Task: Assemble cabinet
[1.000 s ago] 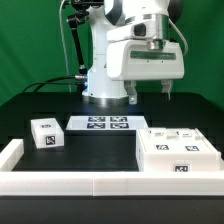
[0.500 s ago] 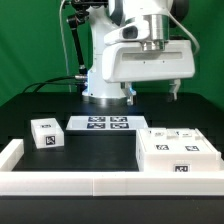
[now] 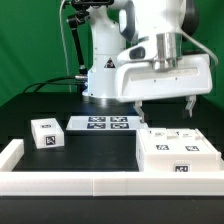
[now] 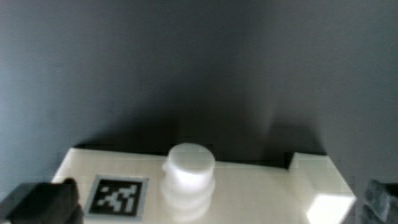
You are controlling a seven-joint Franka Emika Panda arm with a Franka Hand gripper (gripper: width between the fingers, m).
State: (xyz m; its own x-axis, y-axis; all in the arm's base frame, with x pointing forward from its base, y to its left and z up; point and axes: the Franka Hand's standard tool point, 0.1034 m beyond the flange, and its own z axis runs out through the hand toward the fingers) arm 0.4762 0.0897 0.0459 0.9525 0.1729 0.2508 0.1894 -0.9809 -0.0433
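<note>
The cabinet [image 3: 178, 155] is a large white box-shaped body with black-and-white tags on its top. It lies on the black table at the exterior view's right. My gripper [image 3: 166, 105] hangs just above its far edge, open and empty, with the fingers spread wide. In the wrist view the cabinet [image 4: 249, 195] shows a tag [image 4: 119, 195] and a short white round post [image 4: 189, 165] between my dark fingertips [image 4: 45, 205]. The gripper [image 4: 212, 202] touches nothing there.
A small white tagged box [image 3: 45, 133] stands at the exterior view's left. The marker board [image 3: 103, 123] lies in front of the robot base [image 3: 100, 80]. A low white border rail [image 3: 90, 181] runs along the front and left table edges.
The gripper has come down and moved toward the exterior view's right, from high above the table to just over the cabinet. It stays open.
</note>
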